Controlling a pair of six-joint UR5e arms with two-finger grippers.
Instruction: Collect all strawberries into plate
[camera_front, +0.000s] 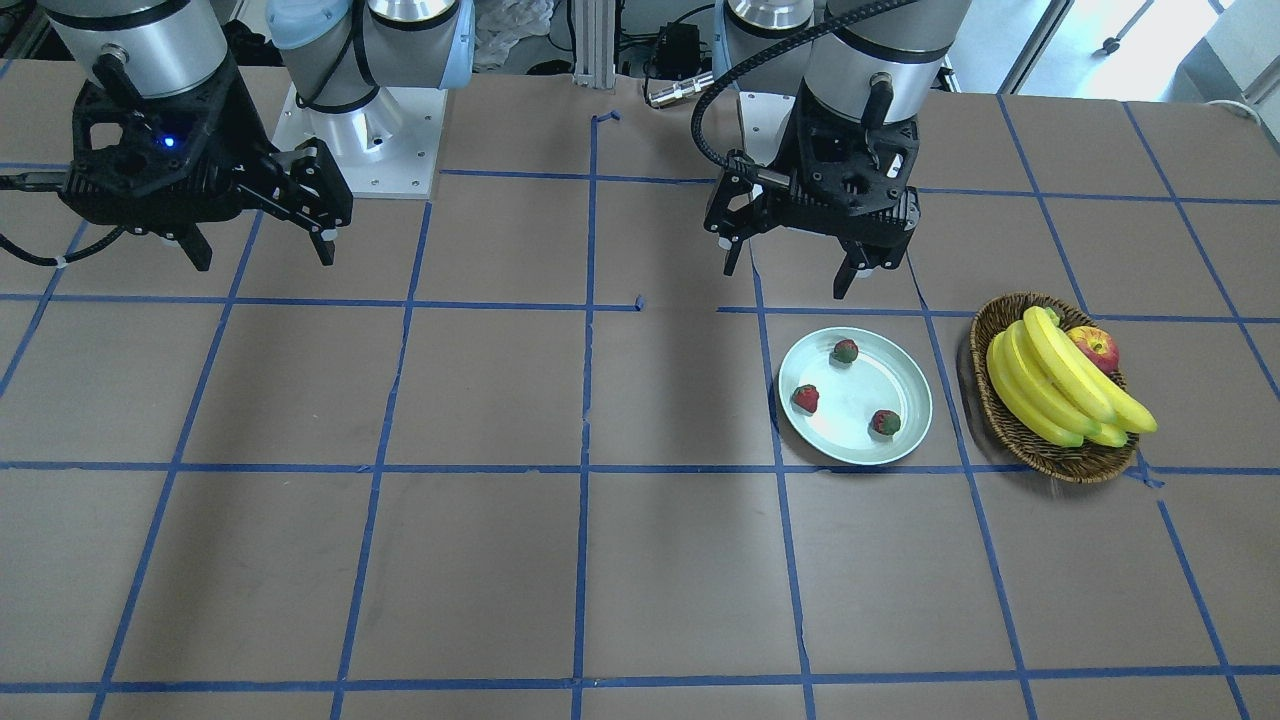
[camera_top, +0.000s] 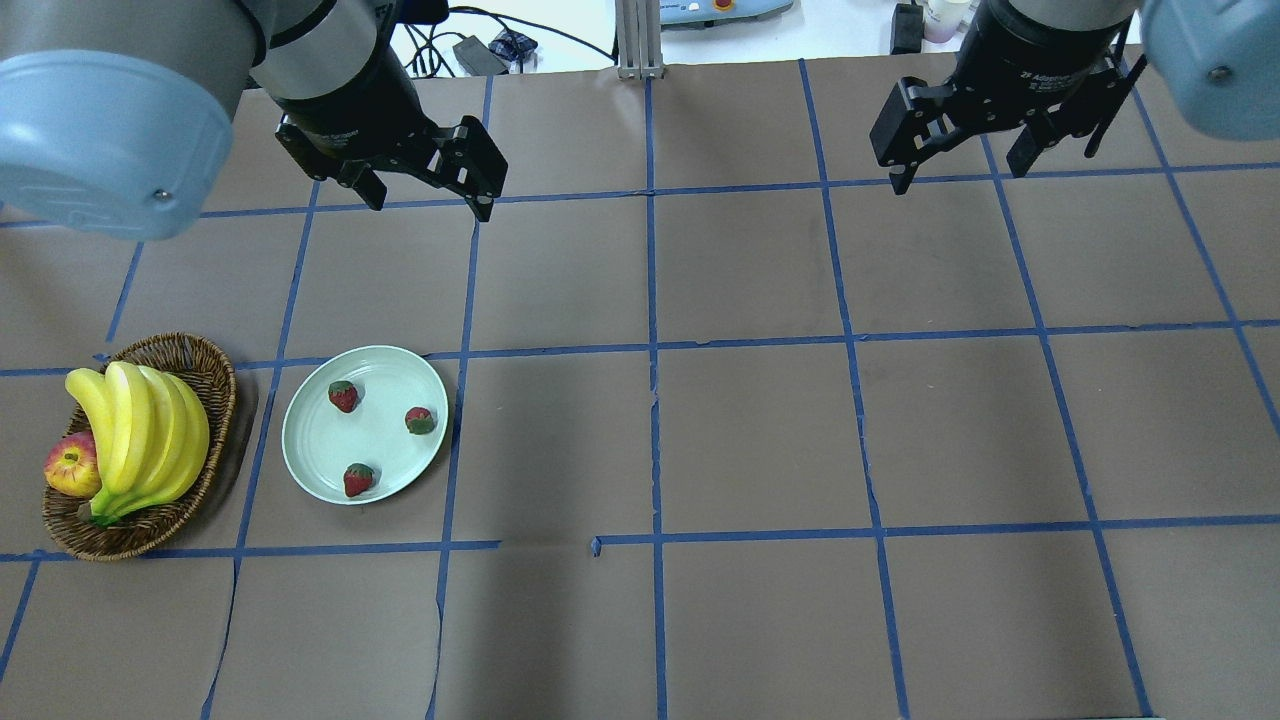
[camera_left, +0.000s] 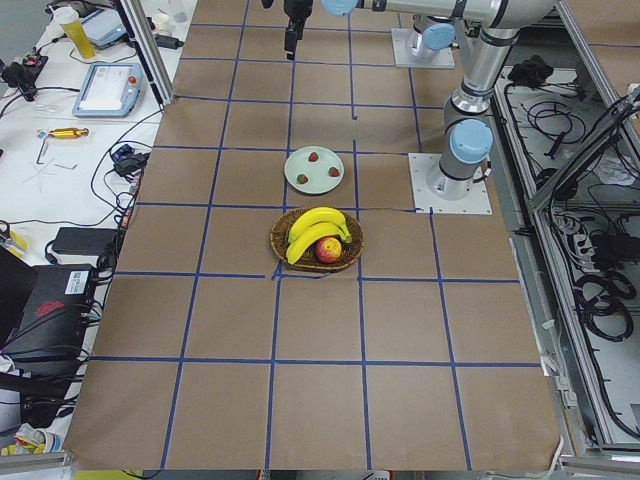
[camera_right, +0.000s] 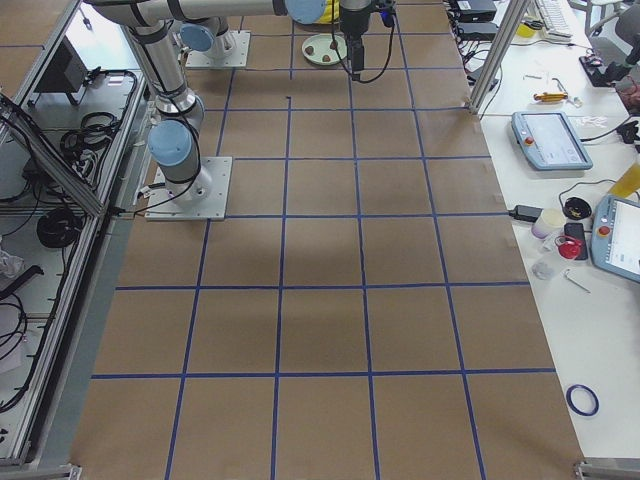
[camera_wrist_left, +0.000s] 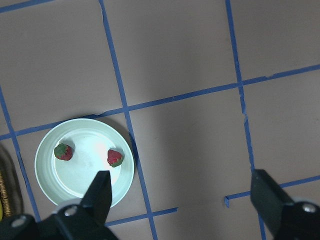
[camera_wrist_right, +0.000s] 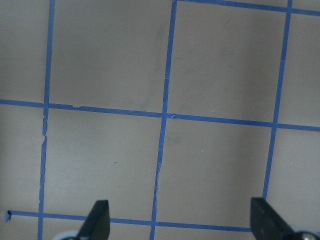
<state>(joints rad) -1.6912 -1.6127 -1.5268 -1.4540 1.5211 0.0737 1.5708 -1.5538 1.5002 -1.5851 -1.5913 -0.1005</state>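
Observation:
Three strawberries lie apart on the pale green plate (camera_top: 385, 455): one (camera_top: 343, 396) at its far side, one (camera_top: 420, 421) at its right, one (camera_top: 358, 480) at its near edge. The front view shows the same strawberries (camera_front: 846, 350), (camera_front: 806, 398), (camera_front: 885, 422) on the plate (camera_front: 860, 395). My left gripper (camera_top: 430, 205) hangs open and empty, well above and beyond the plate. Its wrist view shows the plate (camera_wrist_left: 85, 175) with two strawberries (camera_wrist_left: 63, 152), (camera_wrist_left: 115, 157); a finger hides the third. My right gripper (camera_top: 958, 178) is open and empty over bare table at the far right.
A brown wicker basket (camera_top: 215, 370) left of the plate holds a bunch of bananas (camera_top: 140, 430) and an apple (camera_top: 72, 465). Blue tape lines grid the brown table. The right wrist view shows only taped table under the open gripper (camera_wrist_right: 179, 210).

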